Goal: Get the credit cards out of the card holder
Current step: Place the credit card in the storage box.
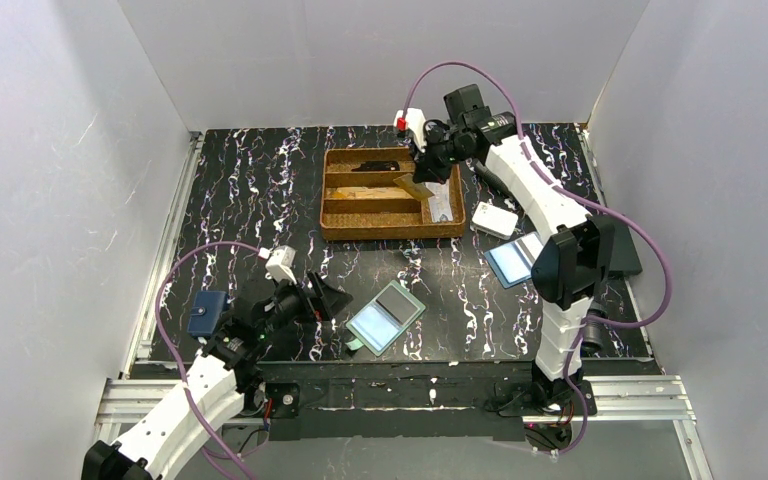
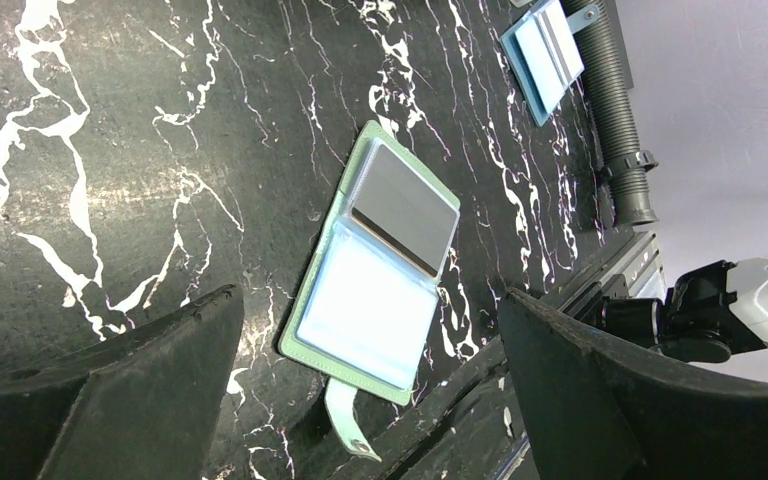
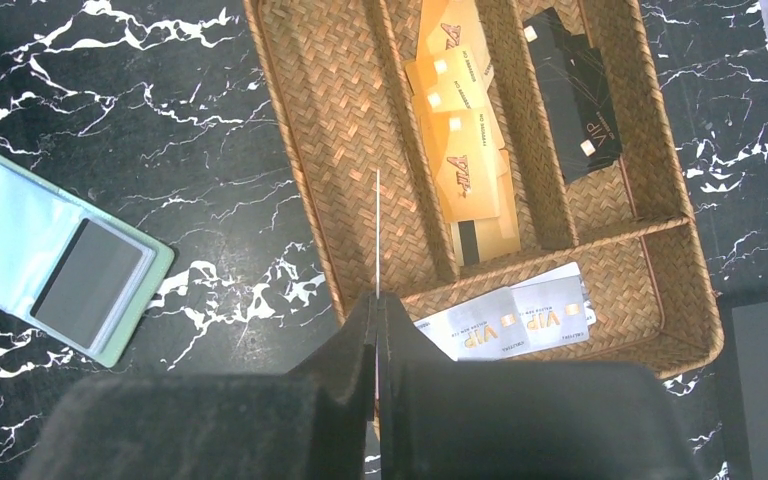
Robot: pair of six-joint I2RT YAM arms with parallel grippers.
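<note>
The teal-green card holder [image 1: 386, 316] [image 2: 375, 265] [image 3: 50, 255] lies open and flat near the table's front edge. A dark card [image 2: 405, 215] [image 3: 90, 283] shows in one clear pocket; the other pocket looks pale. My left gripper [image 1: 328, 298] [image 2: 365, 300] hovers just left of the holder, open wide, touching nothing. My right gripper [image 1: 422, 165] [image 3: 377, 300] is shut on an orange-gold credit card [image 1: 415, 187] [image 3: 377, 230], seen edge-on, above the wicker tray [image 1: 390, 235] [image 3: 290, 150].
The tray's compartments hold orange-gold cards [image 3: 460, 150], black cards [image 3: 570, 100] and silver cards [image 3: 500, 325]. A blue holder [image 1: 516, 258] [image 2: 545, 50] and a white box [image 1: 494, 219] lie right of the tray. A dark blue object [image 1: 206, 312] sits by the left arm.
</note>
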